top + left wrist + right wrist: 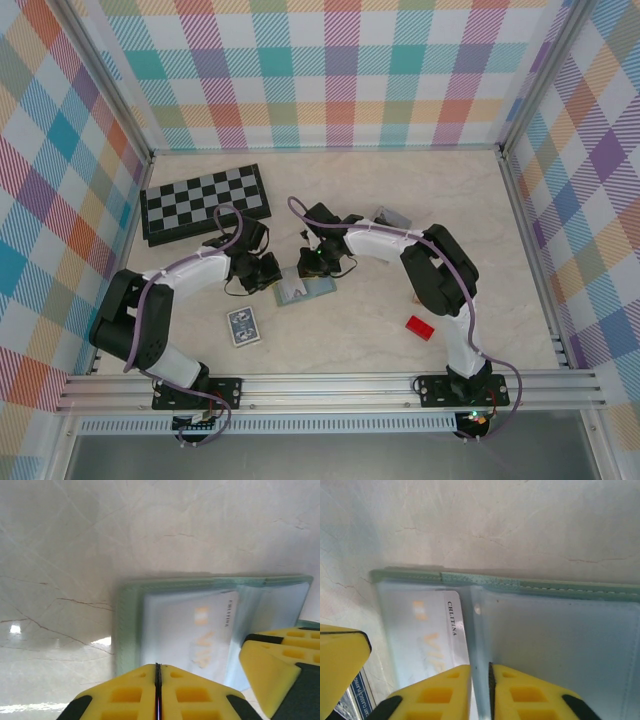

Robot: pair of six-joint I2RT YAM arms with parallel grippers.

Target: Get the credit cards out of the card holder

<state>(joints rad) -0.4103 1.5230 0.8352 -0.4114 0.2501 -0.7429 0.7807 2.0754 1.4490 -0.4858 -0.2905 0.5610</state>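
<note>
The left gripper [157,666] fingers are pressed together at the open wallet's [127,630] left side, with a card [200,630] sleeved just ahead. A narrow gap is seen between the right gripper [481,666] fingers over the wallet's middle; whether anything is pinched cannot be told.

Your workspace: checked walls [340,70], pale bench [420,190].
Pastel plaid panels on three sides; cream marble-look top, glossy under even light; aluminium rail [330,385] nearest you.

Grey-green card holder [306,289] — open flat (pale credit card [195,630] in clear slot)
</note>
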